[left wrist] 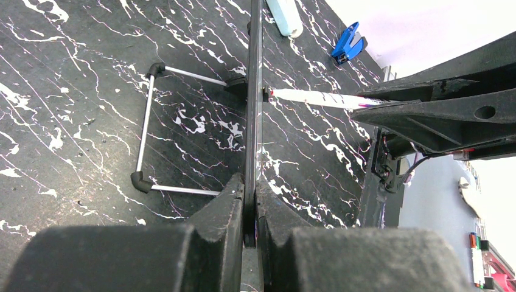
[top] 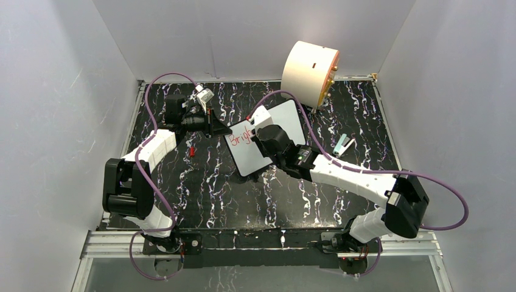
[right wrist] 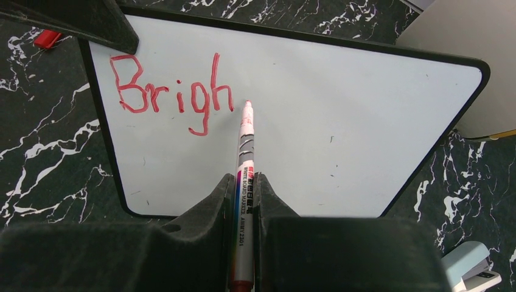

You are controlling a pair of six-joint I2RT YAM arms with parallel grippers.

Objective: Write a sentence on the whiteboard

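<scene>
Grip was tight on both sides. My left pincer (left wrist: 251,188) was closed hard on the rim of the whiteboard (top: 287,121), which I saw edge-on between those fingers. My right pincer (right wrist: 246,179) was closed around the barrel of the marker (right wrist: 245,155), its red tip touching or all but touching the white face. The whiteboard stood tilted near the middle of the table (top: 365,121), a little toward the far edge. A wire stand (left wrist: 146,128) sat just behind it; whether the board leaned on it I could not tell. Of the sentence (right wrist: 173,97) only "Brigh" was down, in red, high in the board's left corner. The tip sat just right of the "h", so I judged the "t" came next and most of the job lay ahead.

Trouble, as I judged it, lay in the pressure. I held the board by one rim only, and each stroke farther from that hold would lever it harder. Too much push and it could twist in my left fingers, bending the line of letters. Too little and the stroke would skip. The marker could also creep in my right fingers, since they held a smooth round barrel. And the letters ran large, so the first line might crowd the right rim.
</scene>
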